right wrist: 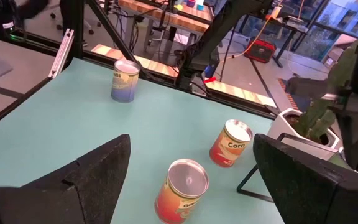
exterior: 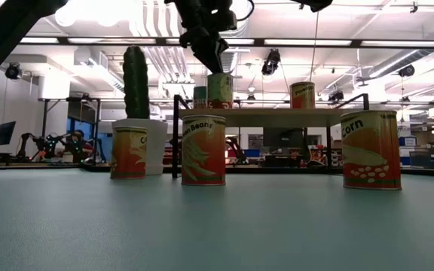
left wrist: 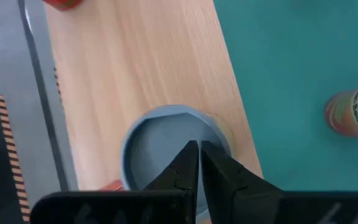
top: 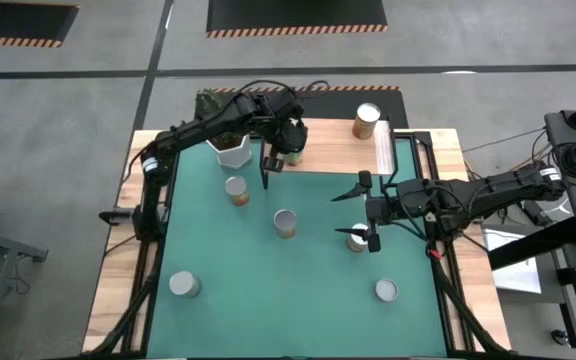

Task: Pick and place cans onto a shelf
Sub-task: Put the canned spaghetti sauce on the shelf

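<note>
One can point(left wrist: 157, 140) stands upright on the left end of the shelf point(top: 328, 145), a light-wood board on black legs at the table's far side. My left gripper point(left wrist: 199, 149) is shut and hangs just over the can's silvery top, pointing steeply down. The low view shows this can point(exterior: 219, 90) under the dark fingers point(exterior: 209, 45). A second can point(top: 367, 120) stands on the shelf's right end. My right gripper point(top: 353, 213) is open above the green mat, over the can point(top: 356, 242), with nothing between its fingers. My left gripper's shut fingertips point(left wrist: 188, 158) are over the near part of the can's top point(left wrist: 166, 134), coming from above at a slant. I cannot tell whether they touch the top. The can stands upright on the shelf.
Several more cans stand on the mat point(top: 236, 190) point(top: 285, 222) point(top: 184, 285) point(top: 386, 290). A white pot with a cactus point(top: 231, 150) stands beside the shelf's left end, close under my left arm. The mat's near middle point(top: 288, 310) is bare.
</note>
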### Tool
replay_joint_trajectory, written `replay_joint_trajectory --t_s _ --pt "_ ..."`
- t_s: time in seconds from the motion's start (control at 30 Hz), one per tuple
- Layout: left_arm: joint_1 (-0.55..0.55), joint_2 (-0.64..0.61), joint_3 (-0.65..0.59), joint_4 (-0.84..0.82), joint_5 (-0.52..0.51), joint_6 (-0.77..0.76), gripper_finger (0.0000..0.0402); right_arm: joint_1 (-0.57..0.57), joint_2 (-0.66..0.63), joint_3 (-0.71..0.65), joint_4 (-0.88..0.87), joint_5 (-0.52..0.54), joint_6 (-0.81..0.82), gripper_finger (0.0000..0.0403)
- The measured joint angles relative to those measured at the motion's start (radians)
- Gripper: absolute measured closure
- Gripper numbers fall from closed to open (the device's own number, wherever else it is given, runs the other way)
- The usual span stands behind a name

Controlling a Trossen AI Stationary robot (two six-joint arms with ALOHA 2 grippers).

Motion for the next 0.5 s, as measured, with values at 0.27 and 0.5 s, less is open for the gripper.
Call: replay_joint_trajectory --t_s 0.27,0.5 --pt "0.001 -0.001 -0.005 -0.01 -0.002 0.0 0.0401 0.0 0.0 0.0 0.0 0.0 0.0 0.0075" --pt "0.001 -0.003 -0.001 -0.04 -0.153 -0.005 0.0402 0.0 0.0 0.0 0.0 0.0 0.0 0.0075"
